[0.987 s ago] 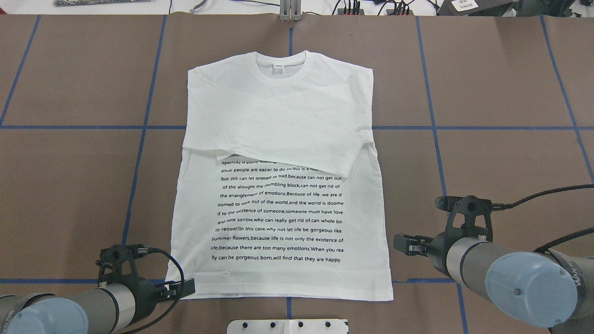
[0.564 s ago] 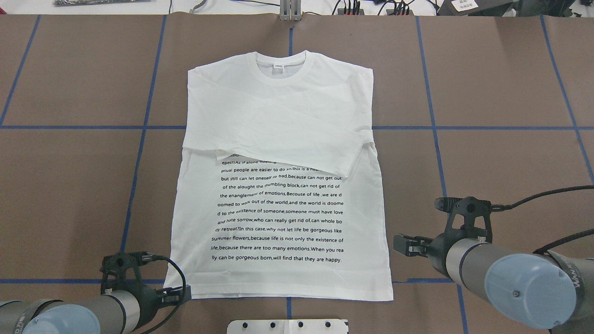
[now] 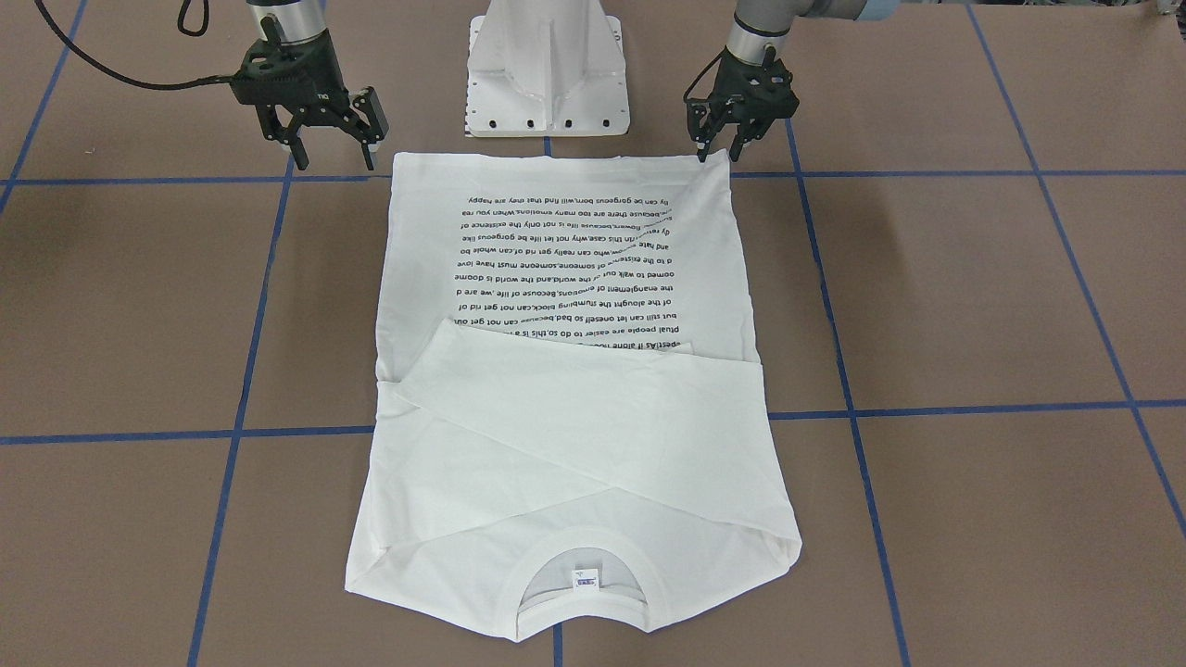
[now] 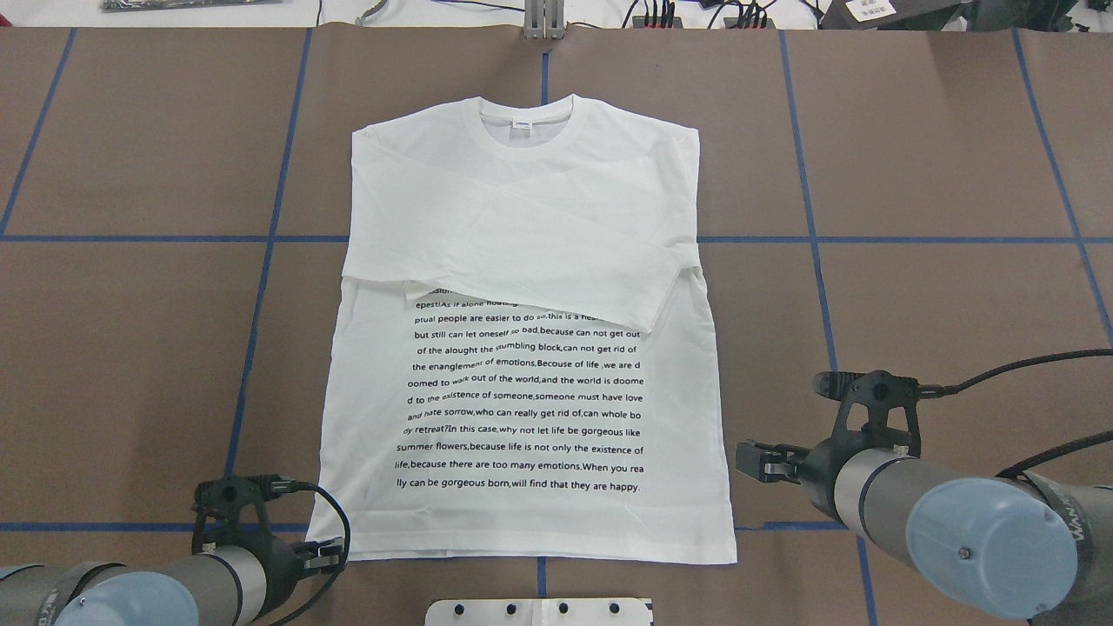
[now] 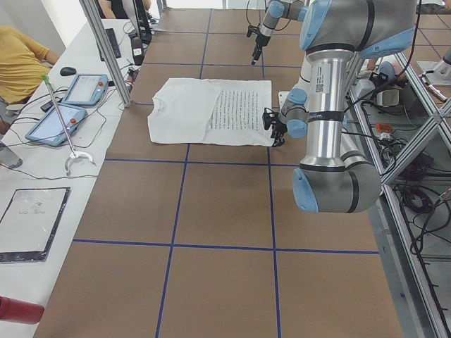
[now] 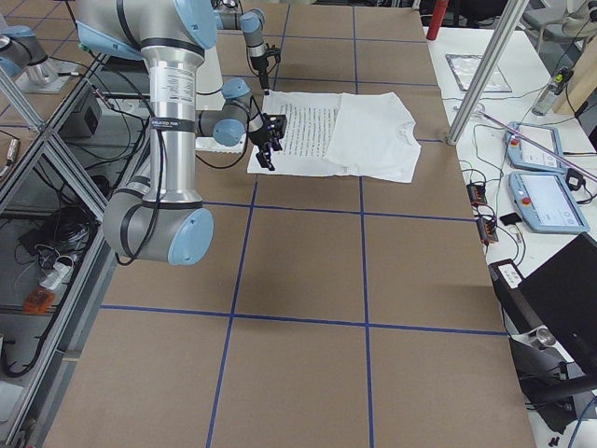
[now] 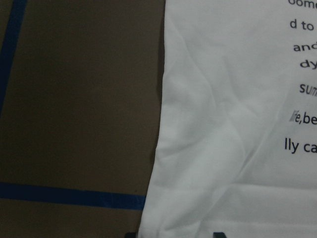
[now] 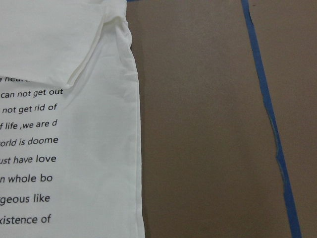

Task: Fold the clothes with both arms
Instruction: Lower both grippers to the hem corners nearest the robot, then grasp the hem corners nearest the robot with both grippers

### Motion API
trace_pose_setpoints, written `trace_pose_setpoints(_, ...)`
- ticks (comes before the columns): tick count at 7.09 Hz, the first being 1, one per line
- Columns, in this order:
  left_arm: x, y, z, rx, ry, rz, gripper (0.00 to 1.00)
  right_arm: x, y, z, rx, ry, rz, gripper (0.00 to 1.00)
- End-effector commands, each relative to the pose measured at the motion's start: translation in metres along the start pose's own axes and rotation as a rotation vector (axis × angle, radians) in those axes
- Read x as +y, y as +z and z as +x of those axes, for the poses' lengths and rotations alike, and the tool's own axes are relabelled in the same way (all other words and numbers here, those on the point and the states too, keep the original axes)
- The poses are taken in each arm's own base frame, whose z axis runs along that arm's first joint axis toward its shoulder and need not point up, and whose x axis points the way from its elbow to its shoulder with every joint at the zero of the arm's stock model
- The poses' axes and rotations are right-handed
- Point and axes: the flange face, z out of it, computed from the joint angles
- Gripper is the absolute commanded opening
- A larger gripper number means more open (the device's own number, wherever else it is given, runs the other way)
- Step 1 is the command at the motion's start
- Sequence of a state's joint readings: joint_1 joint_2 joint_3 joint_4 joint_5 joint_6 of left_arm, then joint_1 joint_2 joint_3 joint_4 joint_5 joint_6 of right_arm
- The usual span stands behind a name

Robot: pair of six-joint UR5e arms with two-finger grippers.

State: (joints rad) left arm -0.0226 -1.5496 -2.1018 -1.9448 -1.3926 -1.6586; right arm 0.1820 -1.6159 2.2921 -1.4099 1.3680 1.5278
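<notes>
The white long-sleeved T-shirt (image 4: 522, 217) lies flat, text side up, with the collar far from me. Both sleeves are folded across the chest (image 3: 556, 435). My left gripper (image 3: 718, 153) is open low at the hem's left corner (image 4: 335, 550). In the left wrist view its dark fingertips (image 7: 218, 234) peek in on either side of the hem cloth (image 7: 233, 124). My right gripper (image 3: 334, 157) is open over bare table just beside the hem's right corner (image 4: 752, 461), apart from the cloth. The right wrist view shows the shirt's side edge (image 8: 133, 148).
The white pedestal mount (image 3: 547, 65) stands just behind the hem. Blue tape lines (image 4: 269, 239) cross the brown table. Along the far bench are tablets (image 5: 84, 88), cables, an aluminium post (image 5: 106, 49) and a seated person in yellow (image 5: 21, 63).
My left gripper has drawn back toward my base and sunk lower at the hem's left corner. The right arm has barely shifted. The shirt lies as before.
</notes>
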Motion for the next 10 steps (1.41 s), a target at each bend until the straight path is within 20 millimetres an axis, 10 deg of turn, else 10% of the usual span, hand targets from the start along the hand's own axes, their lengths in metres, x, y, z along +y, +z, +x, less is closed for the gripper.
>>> trace_pose_setpoints(1,0.001,0.001,0.0,-0.003,0.002,-0.001,0.1,0.0,0.0,0.0,-0.001,-0.001,0.001,1.0)
trace_pose_setpoints(4,-0.003,-0.011,0.006,0.022,-0.006,0.002,0.0,0.032,0.001,-0.011,-0.015,0.039,0.042,1.0)
trace_pose_setpoints(7,-0.005,-0.026,0.027,0.076,-0.016,-0.003,0.0,0.1,0.032,-0.02,-0.005,0.137,0.065,0.77)
trace_pose_setpoints(10,-0.004,-0.028,0.032,0.087,-0.018,-0.005,0.0,0.12,0.042,-0.028,-0.011,0.14,0.072,0.7)
